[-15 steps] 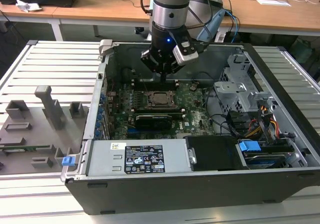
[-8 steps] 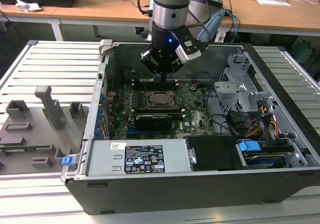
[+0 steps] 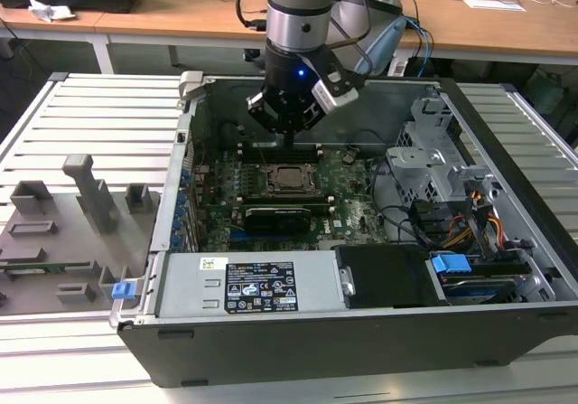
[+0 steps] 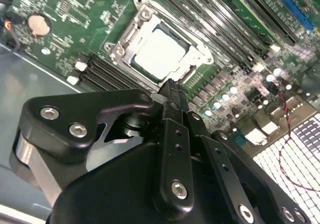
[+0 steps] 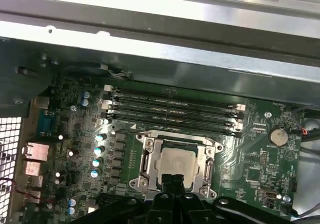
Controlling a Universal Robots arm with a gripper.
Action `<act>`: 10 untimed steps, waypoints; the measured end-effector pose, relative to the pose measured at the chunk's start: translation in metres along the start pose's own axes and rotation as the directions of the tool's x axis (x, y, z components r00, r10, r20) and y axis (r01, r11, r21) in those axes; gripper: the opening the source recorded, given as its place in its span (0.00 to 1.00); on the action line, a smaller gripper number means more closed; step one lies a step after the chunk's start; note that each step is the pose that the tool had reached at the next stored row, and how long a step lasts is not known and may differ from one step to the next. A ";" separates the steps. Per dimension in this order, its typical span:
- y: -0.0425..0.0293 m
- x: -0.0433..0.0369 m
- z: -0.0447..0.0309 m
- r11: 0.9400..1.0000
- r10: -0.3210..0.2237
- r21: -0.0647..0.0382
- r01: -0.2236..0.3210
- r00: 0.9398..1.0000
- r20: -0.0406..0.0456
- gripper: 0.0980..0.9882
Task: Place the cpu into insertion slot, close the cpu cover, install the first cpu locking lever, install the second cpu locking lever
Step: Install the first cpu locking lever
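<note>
Exterior view: pincer [image 3: 287, 136] near cpu [image 3: 291, 177], RAM [image 3: 302, 150] alongside.

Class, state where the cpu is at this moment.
In the first wrist view, the cpu lies on the motherboard, framed by the cpu cover, between the memory sticks and the gripper.

Your exterior view looked down from high and well back, taking in the whole open computer case [image 3: 298, 350] and the arm [image 3: 302, 6]. You had both wrist views close above the motherboard [image 4: 60, 13] [image 5: 250, 159], each looking past the gripper [image 4: 170, 86] [image 5: 172, 180] from an opposite side; all three shared the cpu [image 3: 289, 176] [image 4: 160, 56] [image 5: 176, 165] in its socket.
</note>
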State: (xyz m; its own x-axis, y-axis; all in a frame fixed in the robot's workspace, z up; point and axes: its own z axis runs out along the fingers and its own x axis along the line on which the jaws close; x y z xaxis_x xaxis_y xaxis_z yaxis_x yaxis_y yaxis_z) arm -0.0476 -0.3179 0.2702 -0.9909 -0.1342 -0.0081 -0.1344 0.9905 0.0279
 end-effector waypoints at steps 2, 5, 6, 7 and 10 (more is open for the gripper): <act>0.0005 0.0030 0.0001 1.000 0.000 -0.001 0.000 1.000 0.000 0.01; 0.0008 0.0061 0.0000 1.000 0.000 -0.001 0.000 1.000 0.000 0.01; 0.0010 0.0075 0.0000 1.000 0.000 -0.001 0.000 1.000 0.000 0.01; 0.0012 0.0083 0.0000 1.000 0.000 -0.001 0.000 1.000 0.000 0.01; 0.0015 0.0112 0.0000 1.000 0.000 -0.001 0.000 1.000 0.000 0.01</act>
State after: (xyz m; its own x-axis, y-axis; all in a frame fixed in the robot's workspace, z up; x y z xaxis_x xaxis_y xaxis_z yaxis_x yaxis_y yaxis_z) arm -0.0589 -0.3179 0.2701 -0.9909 -0.1342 -0.0083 -0.1343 0.9905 0.0289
